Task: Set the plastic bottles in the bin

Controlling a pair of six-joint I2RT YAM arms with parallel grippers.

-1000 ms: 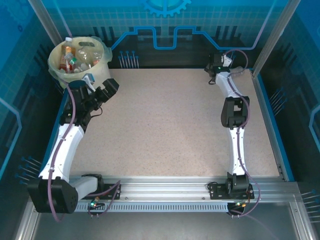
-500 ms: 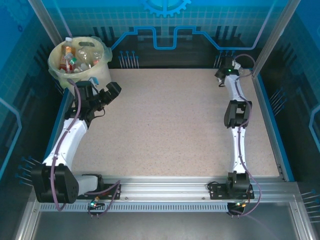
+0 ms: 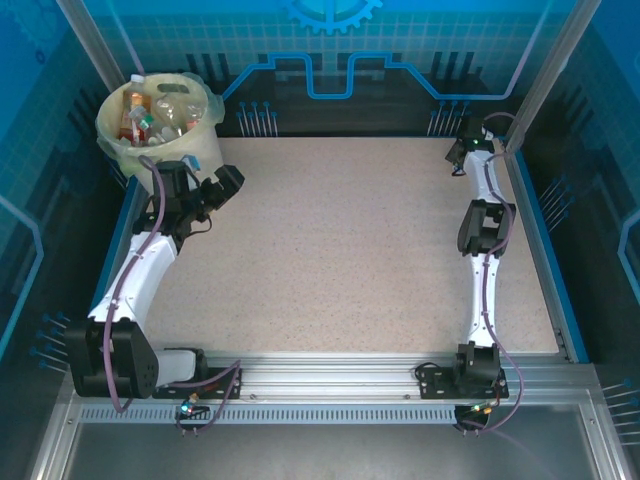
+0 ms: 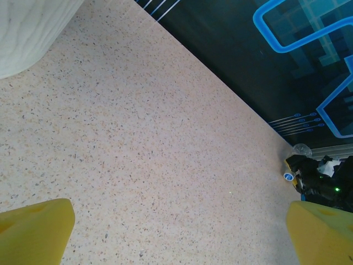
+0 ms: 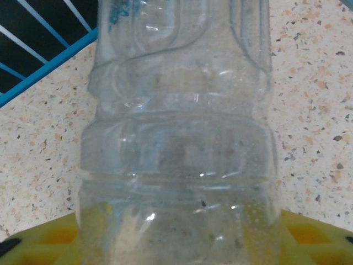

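**Mia:** What is the biggest thing here?

**Ben:** The speckled table [image 3: 340,250]. The bin [image 3: 196,148] sits at its far left corner, and lots of plastic bottles [image 3: 150,115] are inside it.

**Mia:** Where are the arms?

**Ben:** The left gripper [image 3: 228,182] hangs just beside the bin. Its jaws are wide and it holds nothing. The right gripper [image 3: 465,143] reaches into the far right corner, well apart from the bin.

**Mia:** What is over there?

**Ben:** One clear bottle [image 5: 176,138], right by the blue edge [image 5: 49,69]. It sits between the yellow fingers [image 5: 309,232]. I can't tell if they press on it or just stand around it.

**Mia:** So how do you do it well?

**Ben:** I think you squeeze softly. The bottle looks thin and slippery, so too hard would crush it and too soft would drop it. Then lift it straight up, away from the blue edge. Carry it all the way across and let go over the middle of the bin.
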